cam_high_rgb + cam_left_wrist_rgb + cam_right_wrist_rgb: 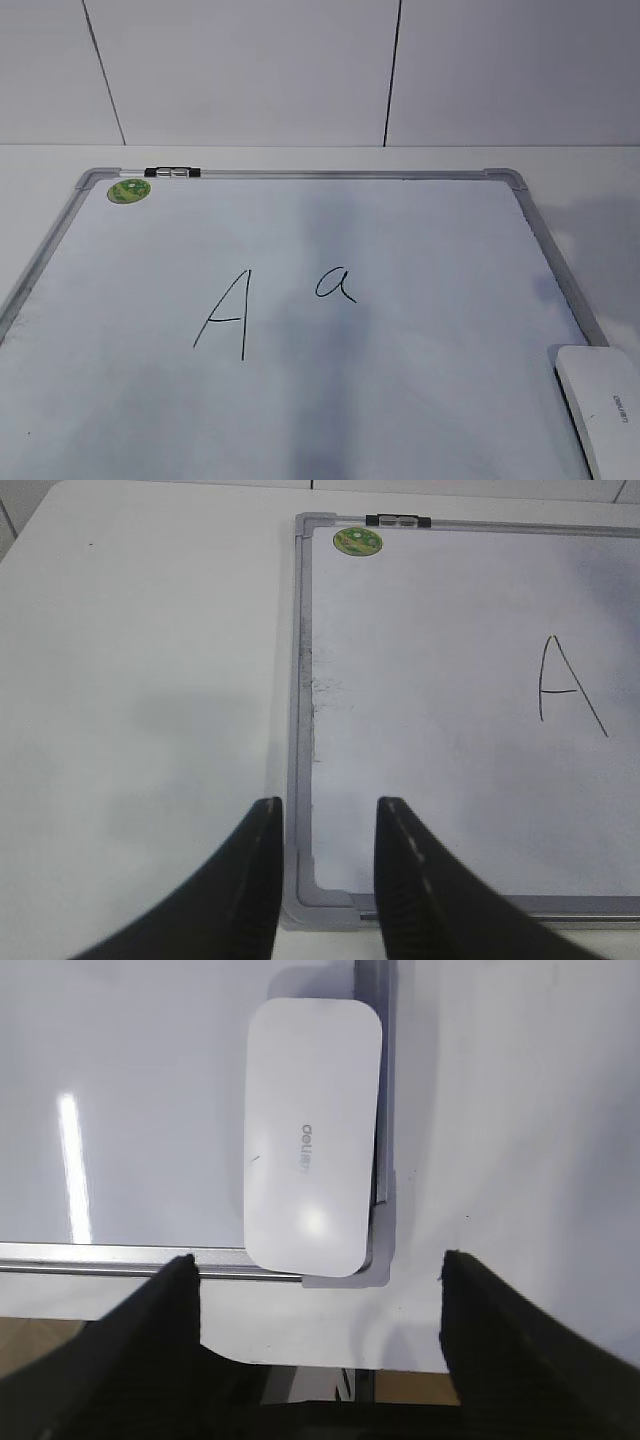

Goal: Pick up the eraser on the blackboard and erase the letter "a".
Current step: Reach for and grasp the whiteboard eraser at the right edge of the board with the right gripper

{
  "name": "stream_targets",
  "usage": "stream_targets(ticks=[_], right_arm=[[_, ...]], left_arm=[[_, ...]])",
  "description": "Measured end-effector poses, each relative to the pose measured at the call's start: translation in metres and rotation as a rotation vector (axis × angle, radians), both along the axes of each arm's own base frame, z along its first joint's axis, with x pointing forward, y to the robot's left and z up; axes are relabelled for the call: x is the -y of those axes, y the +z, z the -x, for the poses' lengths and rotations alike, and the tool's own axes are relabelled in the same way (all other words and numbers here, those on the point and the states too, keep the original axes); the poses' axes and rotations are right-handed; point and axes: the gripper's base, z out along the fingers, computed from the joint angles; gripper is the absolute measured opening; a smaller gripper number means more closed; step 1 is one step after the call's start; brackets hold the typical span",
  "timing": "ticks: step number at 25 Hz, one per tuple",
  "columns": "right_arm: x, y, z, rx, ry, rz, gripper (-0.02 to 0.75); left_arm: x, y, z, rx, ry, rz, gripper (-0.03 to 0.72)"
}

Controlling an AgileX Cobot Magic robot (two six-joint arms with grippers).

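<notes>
The blackboard is a white board with a silver frame lying flat on the table. The small cursive letter "a" is near its middle, right of a taller capital "A". The white eraser lies on the board's near right corner; it also shows in the right wrist view. My right gripper is wide open and empty, just short of the eraser's near end. My left gripper is open and empty over the board's near left corner. Neither gripper shows in the exterior view.
A round green sticker and a black-and-silver clip sit at the board's far left corner. White table surrounds the board. The table's near edge lies just under my right gripper. A panelled wall stands behind.
</notes>
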Motion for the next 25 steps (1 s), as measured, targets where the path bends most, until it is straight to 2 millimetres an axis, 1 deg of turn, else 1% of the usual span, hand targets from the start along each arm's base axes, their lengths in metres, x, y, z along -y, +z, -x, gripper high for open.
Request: stream_targets(ticks=[11,18,21,23,25], right_arm=[[-0.006,-0.02,-0.018,-0.1,0.008,-0.005,0.592],[-0.022,-0.02,-0.015,-0.105,0.048,-0.004,0.592],[-0.024,-0.02,-0.014,-0.104,0.043,0.01,0.592],[-0.023,-0.025,-0.012,-0.117,0.035,0.018,0.592],[-0.022,-0.034,-0.008,-0.149,0.033,0.026,0.592]], left_arm=[[0.0,0.0,0.0,0.0,0.0,0.0,0.235],[0.0,0.0,0.0,0.0,0.0,0.0,0.235],[0.0,0.0,0.0,0.0,0.0,0.0,0.235],[0.0,0.0,0.0,0.0,0.0,0.0,0.235],[0.0,0.0,0.0,0.0,0.0,0.0,0.235]])
